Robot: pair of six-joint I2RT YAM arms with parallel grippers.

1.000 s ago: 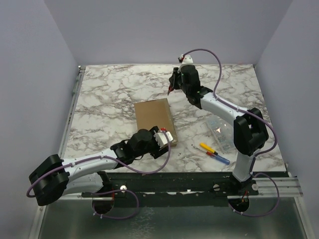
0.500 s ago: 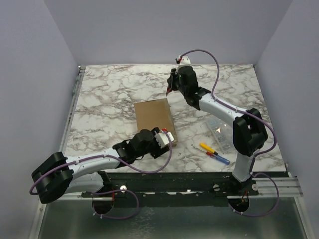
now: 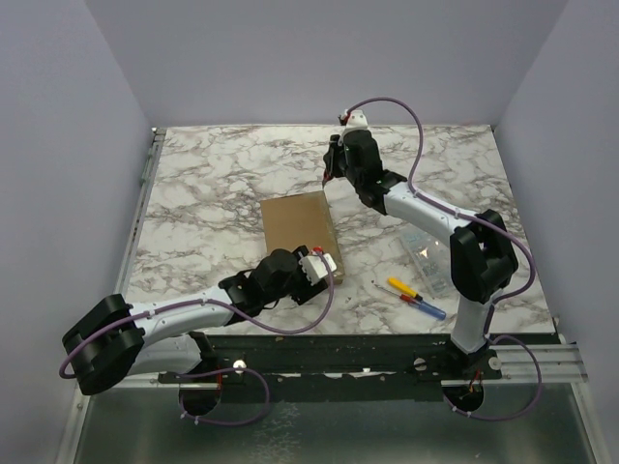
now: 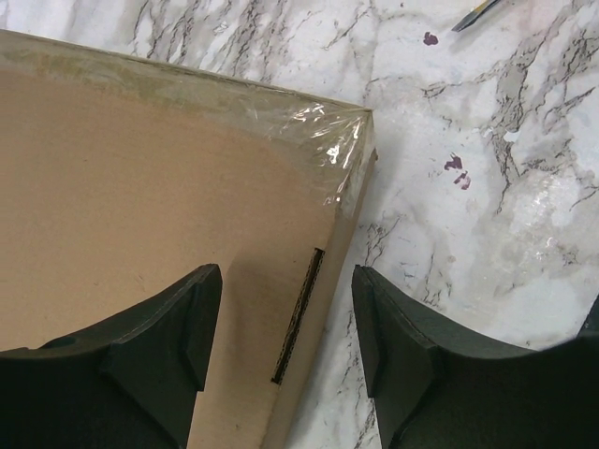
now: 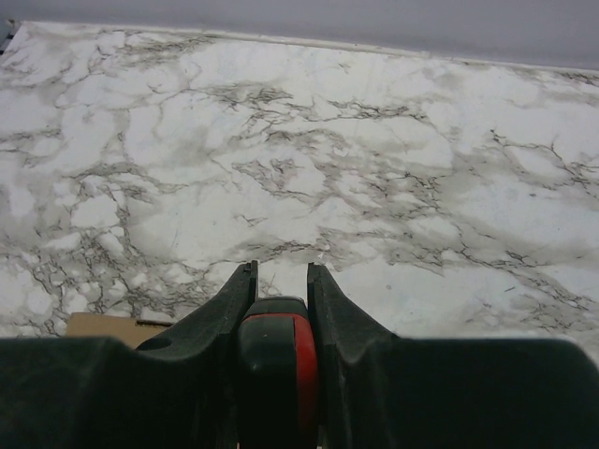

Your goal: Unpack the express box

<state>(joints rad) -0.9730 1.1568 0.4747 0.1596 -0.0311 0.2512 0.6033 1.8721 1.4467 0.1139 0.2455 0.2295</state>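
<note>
The table (image 3: pixel 222 184) has a white marble top with grey and brown veins. Plain pale lilac walls close it in: the left wall (image 3: pixel 68 145), the back wall (image 3: pixel 319 58) and the right wall (image 3: pixel 571 126). The light is soft and even. A black rail (image 3: pixel 368 353) runs along the near edge, and below it lies a sheet of grey metal (image 3: pixel 338 435).

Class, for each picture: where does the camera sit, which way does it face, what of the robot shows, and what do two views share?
Top external: above and behind both arms, looking down on the table; both show whole.
Left wrist: on the left hand, looking down at the express box corner; both fingers show.
Right wrist: on the right hand, facing across the table to the far wall; fingers clamp a black-and-red object.
Shared: top and left wrist both show the box.
</note>
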